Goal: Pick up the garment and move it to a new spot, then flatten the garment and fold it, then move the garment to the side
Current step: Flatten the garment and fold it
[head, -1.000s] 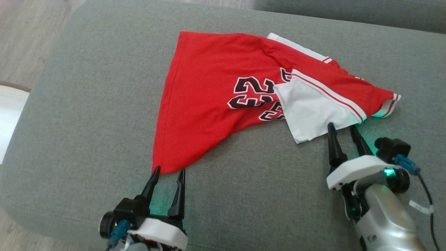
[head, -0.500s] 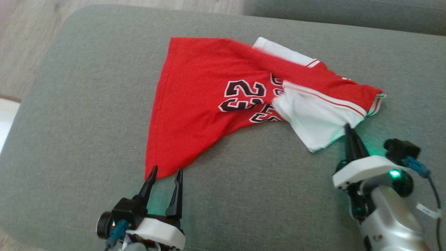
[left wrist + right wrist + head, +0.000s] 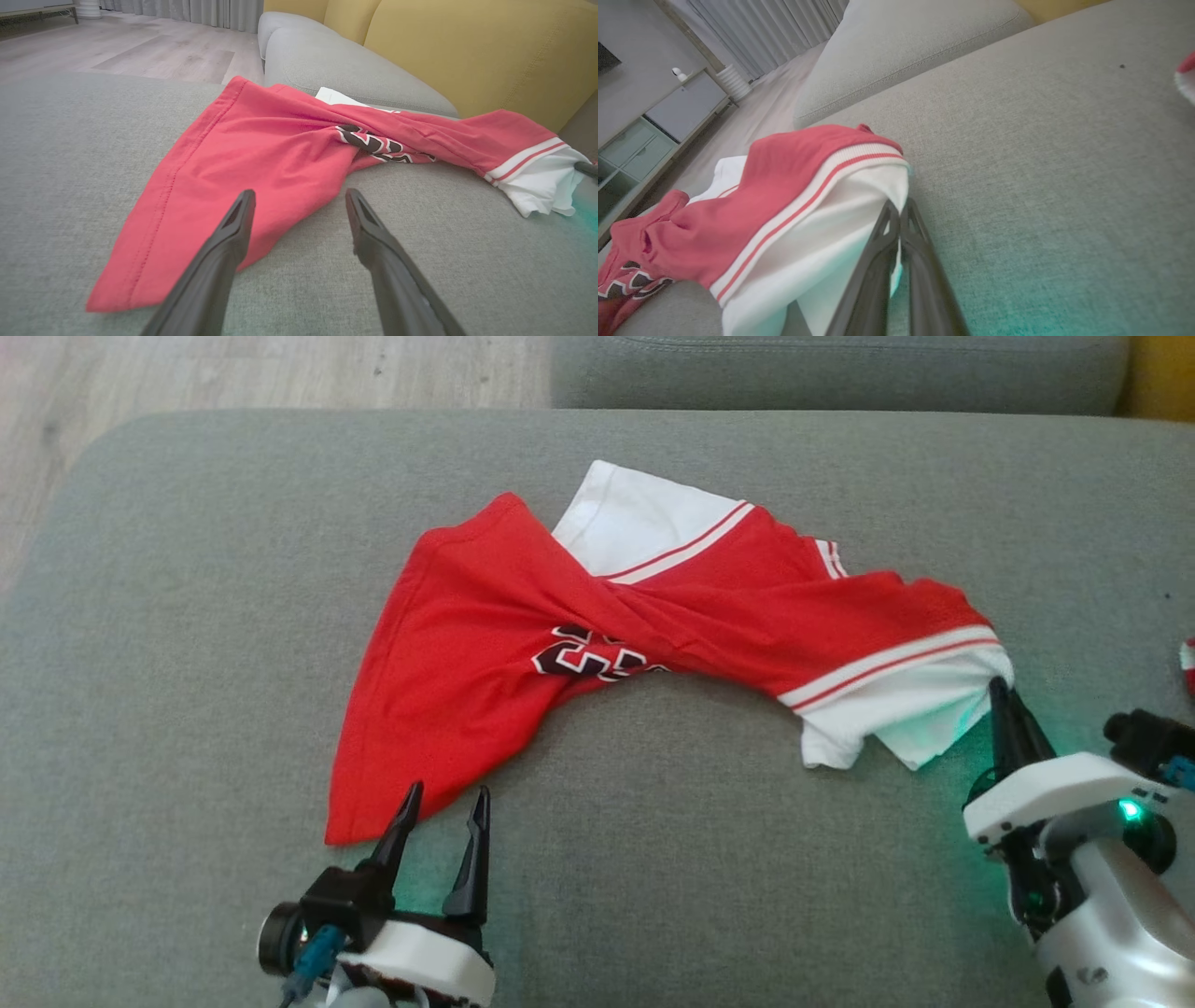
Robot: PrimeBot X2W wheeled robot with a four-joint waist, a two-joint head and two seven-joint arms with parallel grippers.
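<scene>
The garment (image 3: 485, 653) is a red jersey with dark numbers and white striped trim, lying rumpled across the grey sofa cushion (image 3: 187, 616). My right gripper (image 3: 1004, 695) is shut on the garment's white end (image 3: 920, 705); the right wrist view shows its fingers (image 3: 896, 224) pinched together on the white cloth (image 3: 822, 242). My left gripper (image 3: 446, 798) stands open just beside the red corner (image 3: 359, 817), its fingertips over the red hem without gripping it. In the left wrist view the garment (image 3: 261, 154) spreads ahead of the open fingers (image 3: 240, 210).
A second grey cushion (image 3: 840, 369) lies behind, with a yellow backrest (image 3: 476, 51) beyond it. Wooden floor (image 3: 233, 373) runs at the upper left. A small red and white item (image 3: 1187, 658) peeks in at the right edge.
My right gripper has shut on the white end and dragged it to the right, stretching and twisting the garment. The head view has also shifted. The left gripper has stayed open.
</scene>
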